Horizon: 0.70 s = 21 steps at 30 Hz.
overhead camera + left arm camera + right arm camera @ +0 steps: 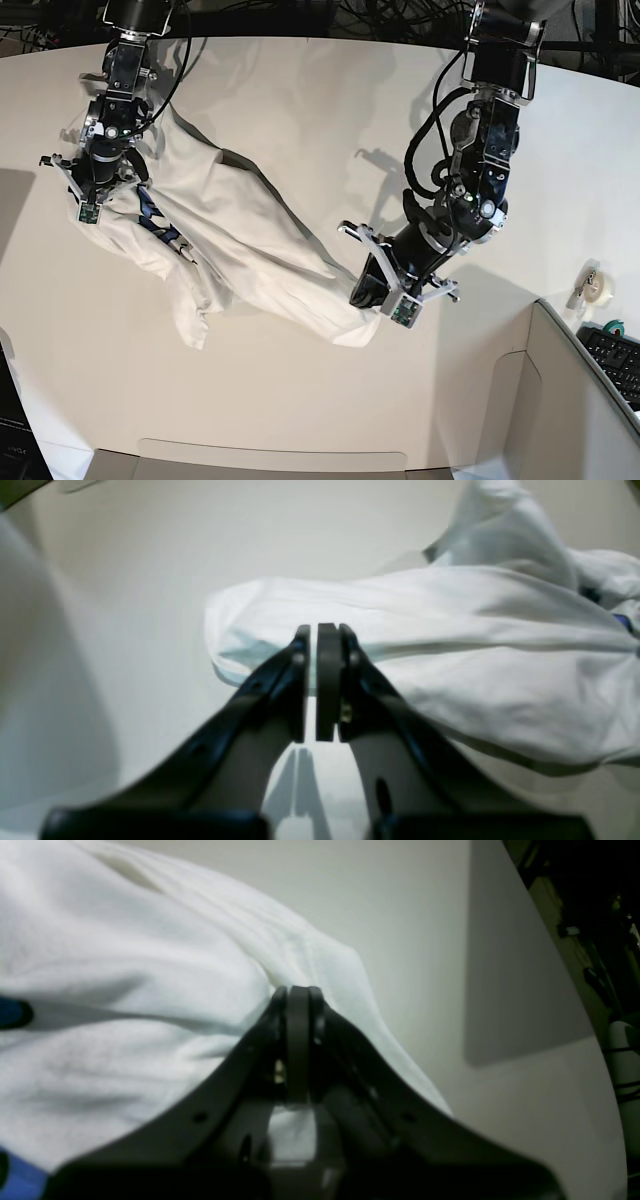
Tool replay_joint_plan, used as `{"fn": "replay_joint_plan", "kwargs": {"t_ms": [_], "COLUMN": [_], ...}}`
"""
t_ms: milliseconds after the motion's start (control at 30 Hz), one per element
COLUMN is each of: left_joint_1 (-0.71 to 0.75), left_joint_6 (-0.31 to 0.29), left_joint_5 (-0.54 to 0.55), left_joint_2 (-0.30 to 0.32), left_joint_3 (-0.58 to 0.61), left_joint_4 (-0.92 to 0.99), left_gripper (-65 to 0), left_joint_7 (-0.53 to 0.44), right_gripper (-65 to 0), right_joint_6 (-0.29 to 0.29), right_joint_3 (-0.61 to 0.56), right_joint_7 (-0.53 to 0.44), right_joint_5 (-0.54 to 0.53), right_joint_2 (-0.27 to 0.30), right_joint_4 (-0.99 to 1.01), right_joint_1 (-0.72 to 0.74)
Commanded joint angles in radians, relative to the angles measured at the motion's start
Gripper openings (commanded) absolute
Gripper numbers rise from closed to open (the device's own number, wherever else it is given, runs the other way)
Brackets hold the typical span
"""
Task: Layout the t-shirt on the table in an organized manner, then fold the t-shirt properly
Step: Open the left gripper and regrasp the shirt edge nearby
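The white t-shirt (250,250) lies crumpled on the table (300,100), stretched diagonally from upper left to lower centre, with blue print showing near its left end. My right gripper (95,195) is at the shirt's upper-left end. In the right wrist view this gripper (297,990) is shut, with the t-shirt (125,990) bunched at its tips. My left gripper (365,295) is at the shirt's lower-right corner. In the left wrist view its jaws (320,630) stand a narrow crack apart over the edge of the t-shirt (475,680).
Grey-white box panels (560,400) stand at the lower right, with a tape roll (595,285) and a keyboard (615,350) beside them. Cables run along the table's far edge. A grey shadow (520,990) shows right of the shirt in the right wrist view.
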State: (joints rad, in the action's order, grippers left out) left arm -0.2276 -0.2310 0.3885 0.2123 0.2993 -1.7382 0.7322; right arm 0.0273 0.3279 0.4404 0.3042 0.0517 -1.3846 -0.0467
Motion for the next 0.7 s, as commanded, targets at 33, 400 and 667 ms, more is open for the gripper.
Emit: {"fn": "replay_joint_plan", "kwargs": {"t_ms": [33, 400, 667], "left_joint_1": [-0.020, -0.174, -0.276], "left_joint_6": [0.011, 0.017, 0.018], "left_joint_5": [-0.003, -0.003, -0.003], "left_joint_2": [0.026, -0.064, -0.084], "left_joint_3": [-0.012, -0.013, -0.012], "left_joint_4": [-0.019, 0.324, 0.587], "left_gripper": [-52.6, -40.3, -40.4], "left_joint_7": [-0.035, -0.047, -0.156], "right_gripper": [-65.0, -65.0, -65.0], "right_joint_6": [-0.031, -0.031, -0.031], "right_joint_3": [0.010, 0.010, 0.007], "right_joint_7": [0.176, 0.176, 0.176], "right_joint_5": [-0.024, -0.024, -0.024], "right_joint_2": [-0.005, -0.008, -0.008], "right_joint_4": [0.032, 0.030, 0.030], "right_joint_1": [-0.023, -0.031, -0.032]}}
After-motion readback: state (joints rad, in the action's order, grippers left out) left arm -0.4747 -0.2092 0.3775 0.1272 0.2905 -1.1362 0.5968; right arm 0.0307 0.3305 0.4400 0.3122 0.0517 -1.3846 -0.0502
